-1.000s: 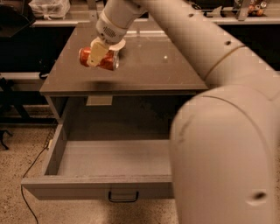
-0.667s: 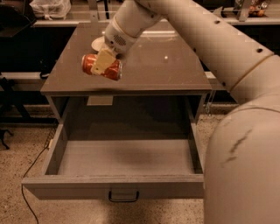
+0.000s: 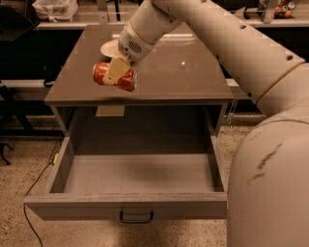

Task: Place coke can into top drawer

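Note:
My gripper (image 3: pixel 116 73) is shut on the coke can (image 3: pixel 126 80), an orange-red can held on its side in the air over the front left part of the cabinet top (image 3: pixel 159 72). One cream finger (image 3: pixel 116 70) lies across the can's front. The top drawer (image 3: pixel 125 205) is pulled wide open below, its grey floor (image 3: pixel 140 173) bare, with a dark handle (image 3: pixel 136 217) at the centre of its front. The can is above the cabinet's front edge, just behind the drawer opening.
A white bowl (image 3: pixel 109 47) sits on the cabinet top behind the gripper. My arm (image 3: pixel 251 62) fills the right side of the view. A bag (image 3: pixel 53 8) lies on a shelf at the back left. A cable (image 3: pixel 34 193) runs on the speckled floor at left.
The gripper has carried the can forward and down, from over the cabinet top's front left toward its front edge. The arm has swung away from the drawer's right side.

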Tool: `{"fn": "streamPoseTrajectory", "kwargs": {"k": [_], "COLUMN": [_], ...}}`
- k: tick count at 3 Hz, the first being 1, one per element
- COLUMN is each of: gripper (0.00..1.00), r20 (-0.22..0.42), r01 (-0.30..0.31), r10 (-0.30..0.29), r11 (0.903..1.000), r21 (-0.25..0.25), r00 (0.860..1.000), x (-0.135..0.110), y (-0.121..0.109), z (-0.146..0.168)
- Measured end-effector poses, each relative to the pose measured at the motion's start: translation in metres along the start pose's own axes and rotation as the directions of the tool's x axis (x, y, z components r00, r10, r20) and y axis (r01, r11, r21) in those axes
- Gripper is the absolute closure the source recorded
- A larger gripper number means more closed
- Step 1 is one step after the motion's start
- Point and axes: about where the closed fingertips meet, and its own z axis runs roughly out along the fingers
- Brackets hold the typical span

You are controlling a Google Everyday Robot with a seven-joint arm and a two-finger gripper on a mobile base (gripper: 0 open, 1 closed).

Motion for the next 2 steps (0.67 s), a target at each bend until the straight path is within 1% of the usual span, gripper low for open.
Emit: {"fn": "streamPoseTrajectory", "kwargs": {"k": [1,2], "gripper": [1.00,1.00], "r20": [-0.029,-0.058], "r01": [-0.039,-0.163], "r10": [0.039,0.171], "r11": [0.9992,0.9799], "r21": [0.010,0.115], "r00": [0.999,0.984], "x": [0.018,0.065], "y": [0.012,0.034], "z": [-0.003,-0.036]}}
